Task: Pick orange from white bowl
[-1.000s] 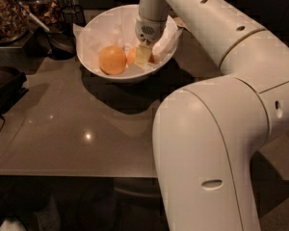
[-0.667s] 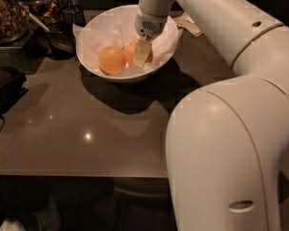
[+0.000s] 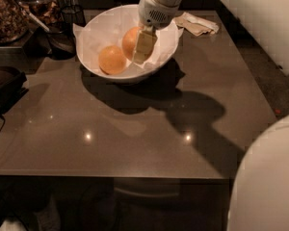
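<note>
The white bowl (image 3: 153,67), lined with white paper, stands at the back of the brown table. The reddish orange (image 3: 129,38) is in the bowl's right half. My gripper (image 3: 135,49) reaches down into the bowl from above and is shut on this orange. One tan finger (image 3: 144,44) lies against the orange's right side; the other finger is hidden behind the fruit. I cannot tell whether the orange rests on the paper or hangs just above it.
A paler, yellower fruit (image 3: 111,60) lies in the bowl's left half. A crumpled napkin (image 3: 197,23) lies right of the bowl. Dark pots and a jar (image 3: 7,13) crowd the back left. My white arm casing (image 3: 269,177) fills the lower right.
The reddish orange, partly hidden behind the gripper before, is still partly hidden now. The arm has swung, so its casing covers less of the table.
</note>
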`<action>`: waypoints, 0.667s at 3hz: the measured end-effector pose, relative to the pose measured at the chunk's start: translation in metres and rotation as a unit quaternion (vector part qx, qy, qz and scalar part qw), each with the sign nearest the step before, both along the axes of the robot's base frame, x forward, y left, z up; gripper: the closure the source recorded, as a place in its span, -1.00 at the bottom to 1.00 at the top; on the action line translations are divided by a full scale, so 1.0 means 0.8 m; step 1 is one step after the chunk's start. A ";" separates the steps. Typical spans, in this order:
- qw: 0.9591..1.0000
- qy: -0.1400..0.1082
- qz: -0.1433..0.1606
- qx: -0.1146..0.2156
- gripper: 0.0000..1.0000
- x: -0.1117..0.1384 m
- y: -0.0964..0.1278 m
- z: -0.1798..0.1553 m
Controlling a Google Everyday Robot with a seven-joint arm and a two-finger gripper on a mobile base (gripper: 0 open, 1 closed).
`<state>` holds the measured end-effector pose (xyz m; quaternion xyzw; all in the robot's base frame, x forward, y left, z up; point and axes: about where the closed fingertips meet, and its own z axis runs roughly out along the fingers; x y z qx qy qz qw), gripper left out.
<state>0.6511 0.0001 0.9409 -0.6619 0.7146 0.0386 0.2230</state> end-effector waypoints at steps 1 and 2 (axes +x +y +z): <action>1.000 0.002 0.001 -0.009 1.00 0.001 0.005 0.000; 0.999 0.026 -0.014 -0.019 1.00 -0.023 0.021 0.014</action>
